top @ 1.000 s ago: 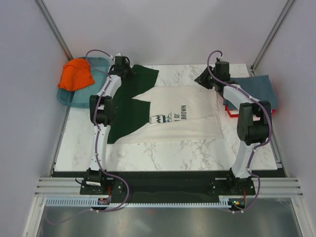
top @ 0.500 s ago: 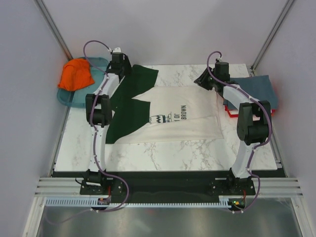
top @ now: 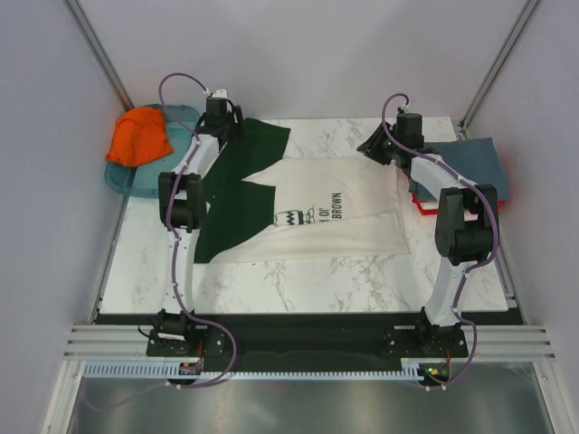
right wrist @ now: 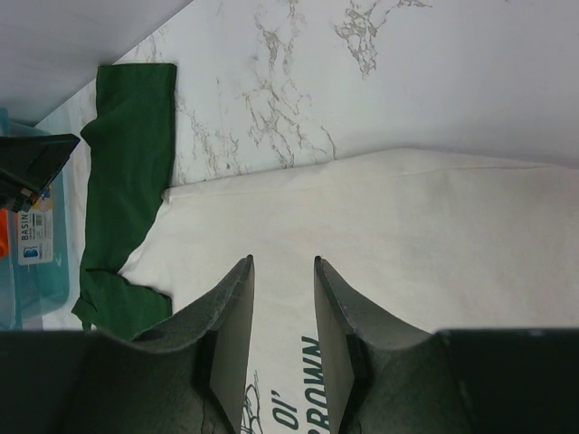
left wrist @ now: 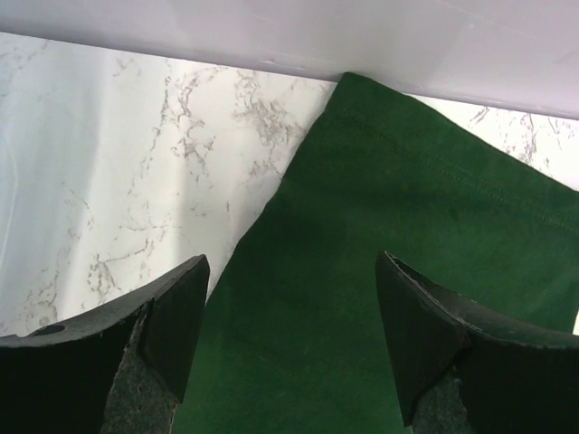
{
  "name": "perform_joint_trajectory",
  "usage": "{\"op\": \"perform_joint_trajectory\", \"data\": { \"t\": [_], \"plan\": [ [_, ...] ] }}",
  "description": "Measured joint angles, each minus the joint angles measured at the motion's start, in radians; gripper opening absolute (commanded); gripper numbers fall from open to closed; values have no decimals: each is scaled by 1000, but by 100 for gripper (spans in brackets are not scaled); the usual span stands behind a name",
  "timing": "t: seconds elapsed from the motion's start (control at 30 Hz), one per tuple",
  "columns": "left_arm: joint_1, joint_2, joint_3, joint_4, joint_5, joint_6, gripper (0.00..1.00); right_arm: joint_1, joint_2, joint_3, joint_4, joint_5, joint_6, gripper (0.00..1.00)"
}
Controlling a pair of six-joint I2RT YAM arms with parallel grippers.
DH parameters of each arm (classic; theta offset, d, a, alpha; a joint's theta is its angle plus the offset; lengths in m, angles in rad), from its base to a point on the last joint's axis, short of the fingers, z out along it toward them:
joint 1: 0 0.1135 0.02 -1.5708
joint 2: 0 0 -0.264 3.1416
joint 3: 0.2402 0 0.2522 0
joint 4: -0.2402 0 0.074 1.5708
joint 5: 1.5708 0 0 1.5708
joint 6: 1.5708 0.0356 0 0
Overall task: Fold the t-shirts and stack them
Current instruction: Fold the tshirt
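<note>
Lying flat on the marble table (top: pixel 298 280), the cream t-shirt (top: pixel 335 217) has its dark green sleeves and collar toward the left and its black chest print near the middle. The left gripper (left wrist: pixel 291 262) hangs over the far green sleeve (left wrist: pixel 407 253) close to the back wall; its jaws stand wide apart and nothing is between them, the cloth is only below. The right gripper (right wrist: pixel 282 262) is above the far right part of the cream body, near the hem corner. Its jaws have a narrow gap, and the flat cloth shows through this gap without being pinched. At the far left an orange t-shirt (top: pixel 137 136) sits bunched in a teal plastic tray (top: pixel 122 179). At the right edge of the table a slate-blue t-shirt (top: pixel 475 163) lies folded in a red tray (top: pixel 423 206), just beside the right arm.
</note>
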Motion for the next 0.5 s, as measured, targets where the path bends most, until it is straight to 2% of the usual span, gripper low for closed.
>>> {"op": "perform_joint_trajectory", "data": {
  "t": [0.13, 0.2, 0.5],
  "plan": [
    [3, 15, 26, -24, 33, 1, 83, -3, 0, 0, 0, -6, 0, 40],
    [8, 15, 27, -31, 47, -5, 79, -5, 0, 0, 2, -11, 4, 41],
    [61, 16, 27, -73, 134, -127, 80, -6, 0, -1, 5, -36, 16, 40]
  ]
}}
